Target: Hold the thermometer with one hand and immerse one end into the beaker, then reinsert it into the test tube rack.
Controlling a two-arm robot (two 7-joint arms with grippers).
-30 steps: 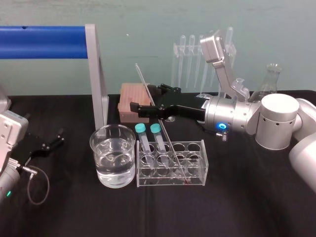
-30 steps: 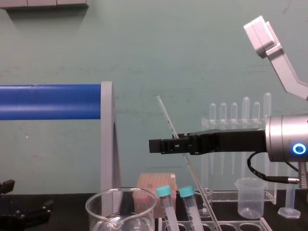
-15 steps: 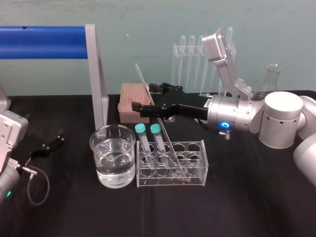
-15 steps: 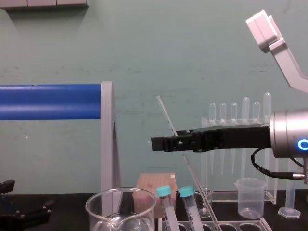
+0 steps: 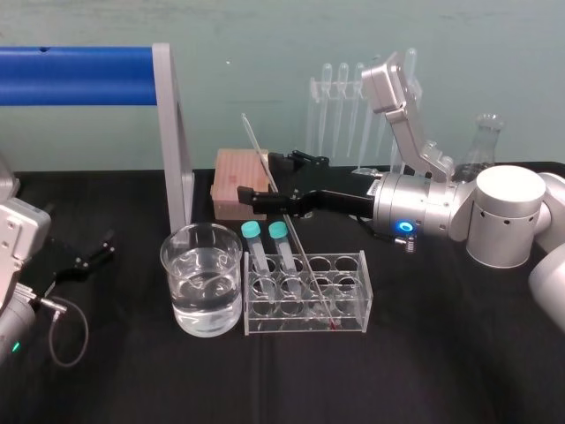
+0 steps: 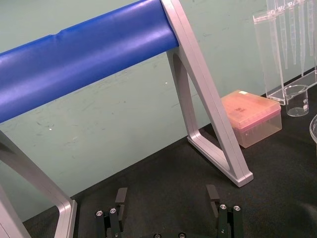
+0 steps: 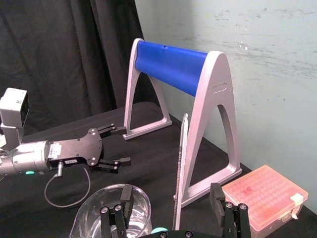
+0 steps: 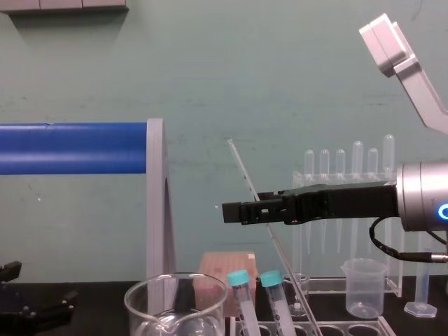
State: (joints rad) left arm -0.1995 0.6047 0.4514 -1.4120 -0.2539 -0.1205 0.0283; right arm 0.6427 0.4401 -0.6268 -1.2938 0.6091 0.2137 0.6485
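The thermometer (image 5: pixel 301 250) leans in the rack (image 5: pixel 353 314), not yet lifted. The right gripper (image 5: pixel 256 175) straddles its upper stem with fingers spread, seemingly clear of the glass. Grasping, dipping in the beaker (image 5: pixel 201 305) and returning it all look undone. The left gripper (image 5: pixel 108 245) is held spread above the table (image 5: pixel 441 362).

Beaker (image 5: pixel 201 296) just left of the test tube rack (image 5: pixel 351 299), thermometer (image 5: pixel 300 247) leaning in the rack, tip box (image 5: pixel 235 184) behind.
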